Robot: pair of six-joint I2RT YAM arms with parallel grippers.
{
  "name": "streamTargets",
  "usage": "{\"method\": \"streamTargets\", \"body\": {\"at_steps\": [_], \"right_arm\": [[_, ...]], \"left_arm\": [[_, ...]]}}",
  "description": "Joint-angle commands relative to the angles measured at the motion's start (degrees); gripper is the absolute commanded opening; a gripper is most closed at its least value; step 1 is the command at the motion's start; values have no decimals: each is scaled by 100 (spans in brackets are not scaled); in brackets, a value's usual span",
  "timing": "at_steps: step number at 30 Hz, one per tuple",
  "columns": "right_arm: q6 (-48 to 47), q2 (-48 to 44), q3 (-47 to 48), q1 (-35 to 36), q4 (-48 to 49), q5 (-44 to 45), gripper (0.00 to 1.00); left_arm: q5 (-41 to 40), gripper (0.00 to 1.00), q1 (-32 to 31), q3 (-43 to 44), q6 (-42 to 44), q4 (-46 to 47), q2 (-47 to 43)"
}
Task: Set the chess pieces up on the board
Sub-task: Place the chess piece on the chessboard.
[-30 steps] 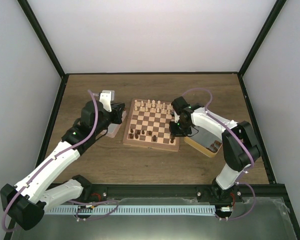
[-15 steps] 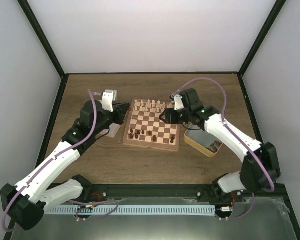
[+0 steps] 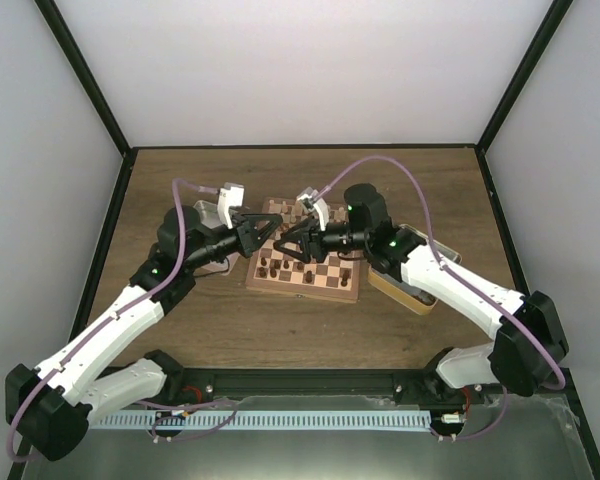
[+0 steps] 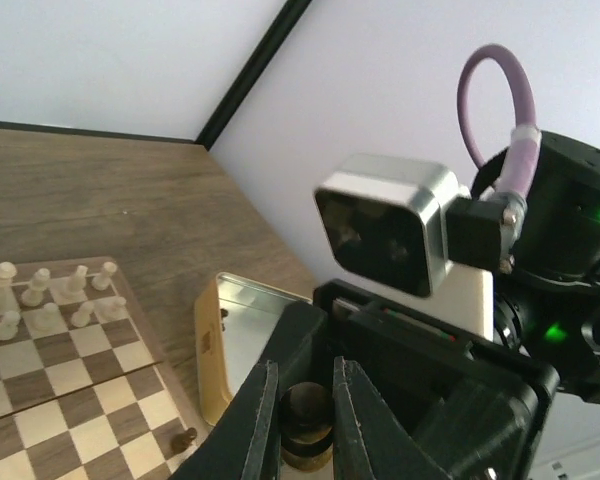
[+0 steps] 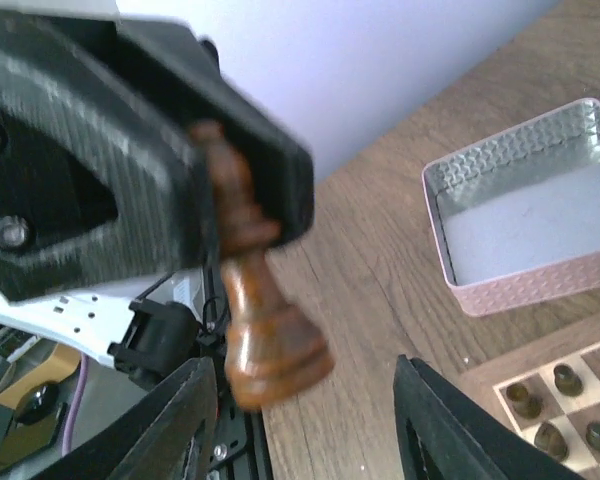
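My left gripper (image 4: pixel 305 378) is shut on a dark brown chess piece (image 4: pixel 307 425) and holds it in the air over the board's (image 3: pixel 302 291) left part. In the right wrist view the piece (image 5: pixel 255 300) hangs from the left fingers (image 5: pixel 130 190), base outward. My right gripper (image 5: pixel 302 385) is open, its jaws wide on either side of the piece's base without touching it. In the top view the two grippers, left (image 3: pixel 271 232) and right (image 3: pixel 291 240), meet tip to tip. Several dark pieces (image 3: pixel 280 268) stand on the board's near rows.
Cream pieces (image 3: pixel 300 212) fill the board's far rows. A yellow tin (image 3: pixel 412 291) with a few dark pieces lies right of the board. A pink tin (image 5: pixel 520 230) lies left of the board. Black frame posts and white walls enclose the table.
My right gripper swung left from the board's right edge to over its left part. My left gripper moved right over the board. They now face each other.
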Motion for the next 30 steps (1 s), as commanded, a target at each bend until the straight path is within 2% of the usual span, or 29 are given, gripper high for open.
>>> {"method": "streamTargets", "body": {"at_steps": [1,7,13,15,17,19,21,24,30], "right_arm": [[-193,94,388,13,371,-41,48],[-195,39,383,13,495,206,37],[-216,-130,211,13,689,281,16],[-271,-164,165,13,700,322,7],[-389,-188,121,13,665,376,1],[-581,-215,89,13,589,364,1],[-811,-265,66,13,476,365,1],[-1227,-355,68,13,284,364,1],[-1859,-372,196,13,-208,255,1]], "left_arm": [[310,5,15,12,-143,215,-15],[357,5,15,28,-85,79,23],[353,6,15,121,20,-32,110],[343,9,15,177,0,-138,156],[485,18,15,226,-38,-139,198],[562,36,19,307,-127,-149,200],[544,44,35,427,-182,-269,190],[622,50,107,665,-186,-598,231],[1414,51,404,1043,-207,-1262,518]]}}
